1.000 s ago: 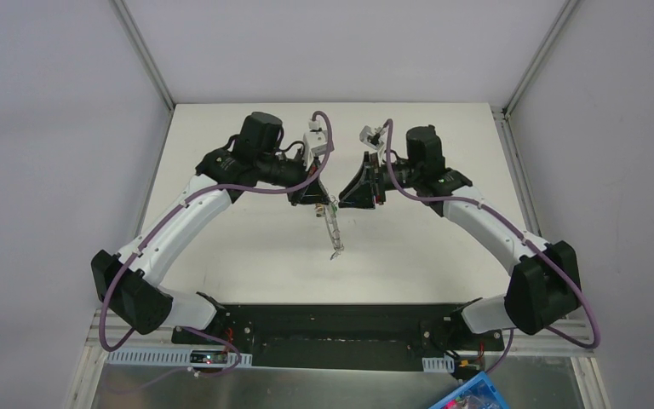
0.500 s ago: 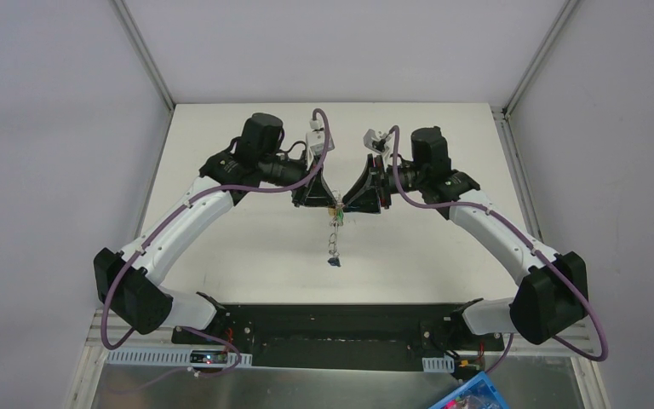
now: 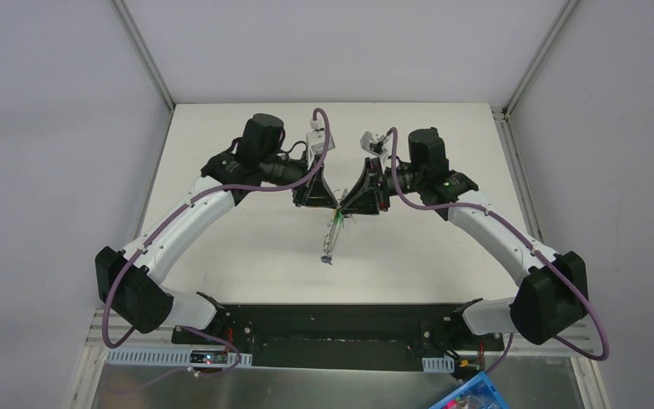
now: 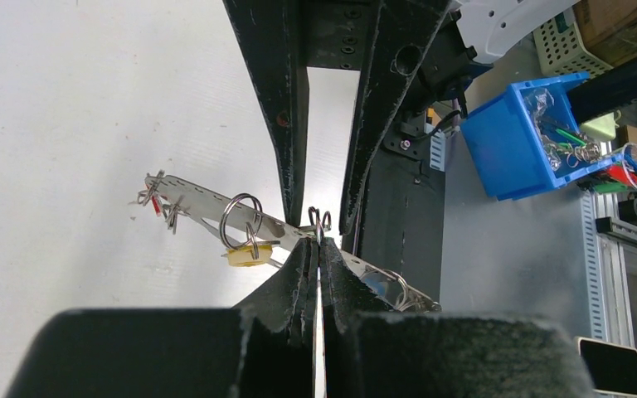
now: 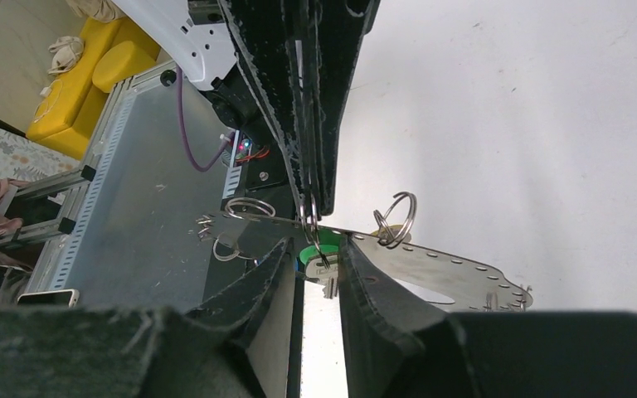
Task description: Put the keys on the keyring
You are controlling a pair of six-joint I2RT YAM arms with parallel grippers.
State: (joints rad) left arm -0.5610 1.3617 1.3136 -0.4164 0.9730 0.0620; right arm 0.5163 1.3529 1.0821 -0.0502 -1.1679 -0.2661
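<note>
Partly complete: above the white tabletop (image 3: pixel 247 247), the yellow-headed key (image 4: pixel 247 255) hangs ringed on the perforated metal strip (image 4: pixel 192 197); left gripper (image 4: pixel 315 249) jaws clench its small wire ring (image 4: pixel 319 220), right gripper (image 5: pixel 315 249) jaws are closing around the green-headed key (image 5: pixel 315 254), apparently not yet threaded.

A robotics laboratory is suggested. A white counter (image 3: pixel 255 247) is enclosed by plain pale panels (image 3: pixel 51 128) set in aluminium frame rails (image 3: pixel 146 55); a slotted white cable duct (image 3: pixel 149 356) is fixed along its near edge, and a blue plastic bin of small metal parts (image 4: pixel 502 153) is kept near it.
</note>
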